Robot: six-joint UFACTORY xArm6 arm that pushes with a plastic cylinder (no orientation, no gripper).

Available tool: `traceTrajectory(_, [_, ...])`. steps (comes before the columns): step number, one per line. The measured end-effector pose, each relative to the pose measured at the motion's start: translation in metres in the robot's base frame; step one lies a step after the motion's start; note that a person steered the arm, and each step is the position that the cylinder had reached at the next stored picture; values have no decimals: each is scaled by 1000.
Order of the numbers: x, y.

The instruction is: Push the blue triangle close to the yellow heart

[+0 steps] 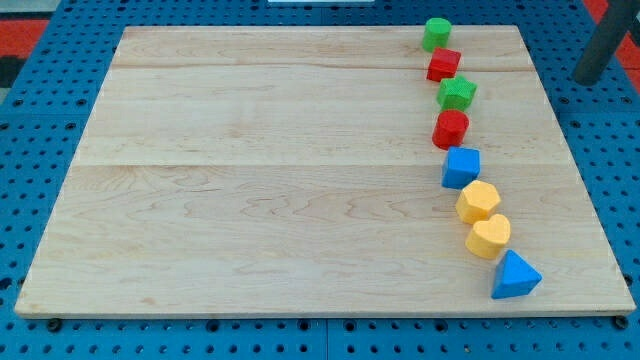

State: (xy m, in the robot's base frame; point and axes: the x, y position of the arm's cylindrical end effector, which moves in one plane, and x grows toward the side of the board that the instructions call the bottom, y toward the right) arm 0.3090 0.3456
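Landmark: you can place everything from the yellow heart (489, 237), which sits low on the view's right side of the wooden board (260, 180).
Blue triangle: you will find the blue triangle (515, 277) just below and slightly to the view's right of the yellow heart, so near that they look to be touching or almost so.
Yellow hexagon: the yellow hexagon (478, 201) lies directly above the yellow heart, a little to the view's left, pressed against it.
Blue block: the blue block (461, 166), its shape hard to make out, stands above the yellow heart, beyond the hexagon.
Red blocks: a red block (450, 129) is further up from the yellow heart; another red block (443, 65) is higher yet.
Green blocks: a green star-like block (457, 94) sits between the two reds; a green round block (436, 34) is farthest above the yellow heart, at the board's top edge.
My tip: it is the dark post (604, 45) at the view's top right, well apart from the yellow heart, off the board.
Claw: there is none on this arm, so you cannot tell any open or closed state.
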Motion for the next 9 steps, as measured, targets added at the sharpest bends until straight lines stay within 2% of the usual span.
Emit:
traceTrajectory(1, [4, 0])
traceTrajectory(3, [114, -1])
traceTrajectory(4, [154, -1])
traceTrajectory(5, [216, 0])
traceTrajectory(7, [307, -51])
traceTrajectory(9, [310, -146])
